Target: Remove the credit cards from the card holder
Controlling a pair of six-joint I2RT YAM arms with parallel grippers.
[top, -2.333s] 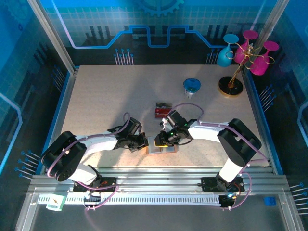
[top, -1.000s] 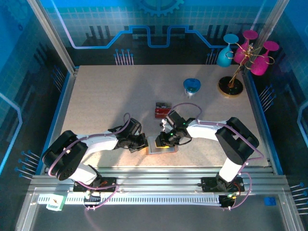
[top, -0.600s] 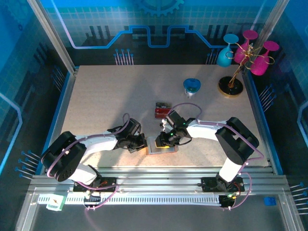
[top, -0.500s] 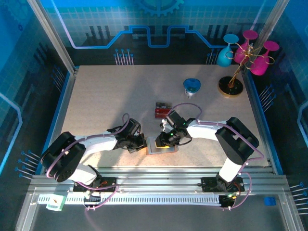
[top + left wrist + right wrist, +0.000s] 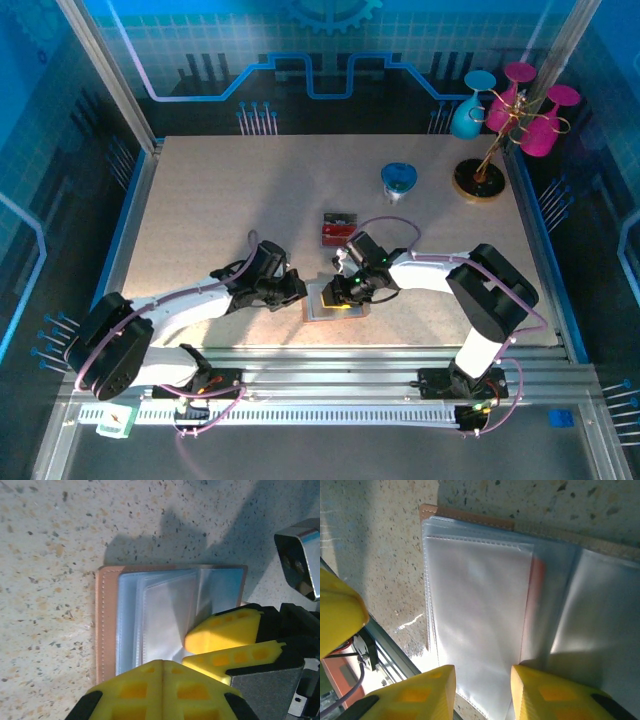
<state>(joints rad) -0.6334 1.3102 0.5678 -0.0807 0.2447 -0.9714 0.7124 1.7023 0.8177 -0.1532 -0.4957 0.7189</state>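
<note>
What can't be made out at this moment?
- Right wrist view: whether any card sits inside the holder. Its plastic is cloudy with glare, and the reddish strip is blurred.
- Right wrist view: whether the right gripper pinches anything. The bottom edge cuts off its jaws.
- Left wrist view: the holder's near edge, hidden behind the left gripper.
- Top view: the loose cards, too small to count.
</note>
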